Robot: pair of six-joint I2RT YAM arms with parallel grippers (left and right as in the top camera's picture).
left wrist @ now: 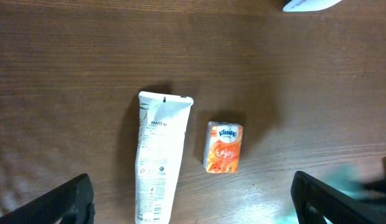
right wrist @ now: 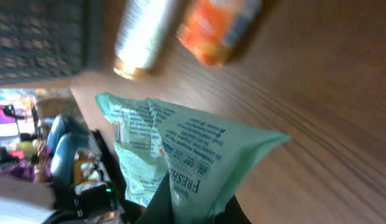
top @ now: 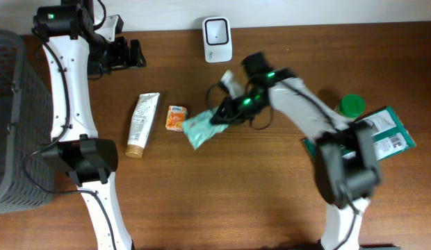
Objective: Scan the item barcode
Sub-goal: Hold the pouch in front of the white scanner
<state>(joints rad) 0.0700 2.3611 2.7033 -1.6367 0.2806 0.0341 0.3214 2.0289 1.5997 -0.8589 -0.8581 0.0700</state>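
The item in hand is a mint-green wipes packet [top: 199, 129], held above the table just left of its middle; its printed face fills the right wrist view [right wrist: 199, 146]. My right gripper [top: 222, 114] is shut on the packet's near edge, with the dark fingers [right wrist: 171, 202] pinching it at the bottom of the wrist view [right wrist: 196, 211]. No barcode shows clearly on it. The white scanner [top: 217, 39] stands at the table's far edge. My left gripper [top: 135, 53] hovers open at the back left, its fingers [left wrist: 62, 202] wide apart above bare wood [left wrist: 192, 193].
A white Pantene tube [top: 142, 123] [left wrist: 159, 155] and a small orange Kleenex pack [top: 176, 118] [left wrist: 225, 146] lie left of the packet. A dark basket [top: 14, 118] stands at the left edge. At the right lie a green lid [top: 352, 105] and a green box [top: 389, 132].
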